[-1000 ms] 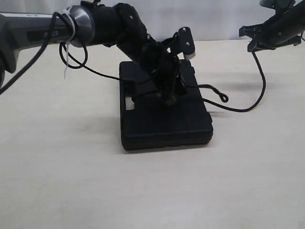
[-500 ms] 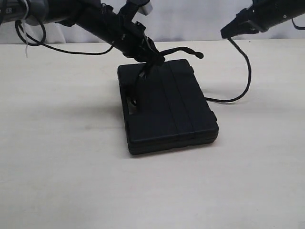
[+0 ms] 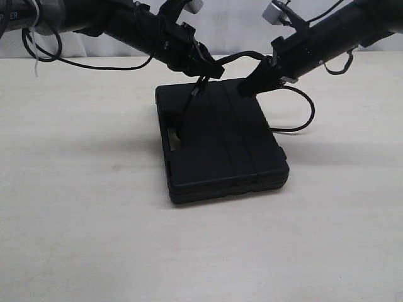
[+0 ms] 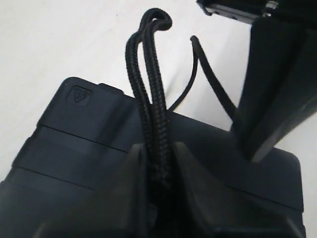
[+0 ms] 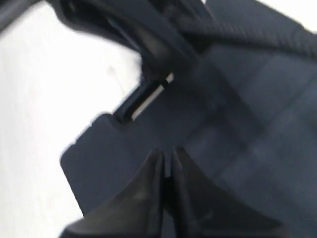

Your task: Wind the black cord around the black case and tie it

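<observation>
The black case [image 3: 220,145] lies flat mid-table. My left gripper [image 3: 211,69] hovers over the case's far edge, shut on a doubled length of the black cord [image 3: 239,58]. That braided loop [image 4: 148,74] sticks out past the left gripper [image 4: 158,148], above the case [image 4: 74,129]. One strand drops to the case's handle side [image 3: 186,107]. My right gripper [image 3: 247,90] hangs over the far right corner, close to the left one. It is shut, and the cord curls out behind it to the right [image 3: 312,113]. The right gripper [image 5: 168,151] shows only a hairline gap over the case [image 5: 247,124].
The pale table [image 3: 94,220] surrounds the case on all sides. Smooth arm cables [image 3: 56,60] hang by the left arm at the back left. The right arm's finger [image 4: 267,89] fills one side of the left wrist view.
The right gripper has moved up and leftwards to the case's far right corner. The left gripper, over the case a second ago, has lifted to the far edge with the cord.
</observation>
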`<state>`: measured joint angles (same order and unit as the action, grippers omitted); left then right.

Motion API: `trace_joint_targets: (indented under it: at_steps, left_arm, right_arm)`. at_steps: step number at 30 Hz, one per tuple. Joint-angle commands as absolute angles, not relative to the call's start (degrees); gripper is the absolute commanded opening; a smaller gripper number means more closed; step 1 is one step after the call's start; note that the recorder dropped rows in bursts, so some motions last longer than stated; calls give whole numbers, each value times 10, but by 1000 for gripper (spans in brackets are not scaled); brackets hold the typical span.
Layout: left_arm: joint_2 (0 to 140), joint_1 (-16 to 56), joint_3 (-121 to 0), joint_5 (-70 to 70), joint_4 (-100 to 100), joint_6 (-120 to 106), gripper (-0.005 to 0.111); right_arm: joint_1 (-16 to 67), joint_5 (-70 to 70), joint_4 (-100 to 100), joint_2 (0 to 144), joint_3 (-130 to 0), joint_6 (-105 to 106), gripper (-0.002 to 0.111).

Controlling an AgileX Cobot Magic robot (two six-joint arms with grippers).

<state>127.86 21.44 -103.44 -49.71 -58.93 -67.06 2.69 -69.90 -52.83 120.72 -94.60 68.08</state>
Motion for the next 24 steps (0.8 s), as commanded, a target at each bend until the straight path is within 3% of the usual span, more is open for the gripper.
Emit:
trace_joint_targets:
  at_steps: [1, 13, 24]
  left_arm:
    - [1276, 226, -1034, -533, -602, -690, 0]
    - [1276, 252, -1034, -558, -557, -749, 0]
    - [1276, 253, -1034, -549, -500, -747, 0]
  right_arm:
    - [33, -648, -570, 1202, -945, 685, 4]
    - [33, -553, -561, 1202, -945, 662, 4]
    - [33, -552, -567, 1202, -945, 670, 4]
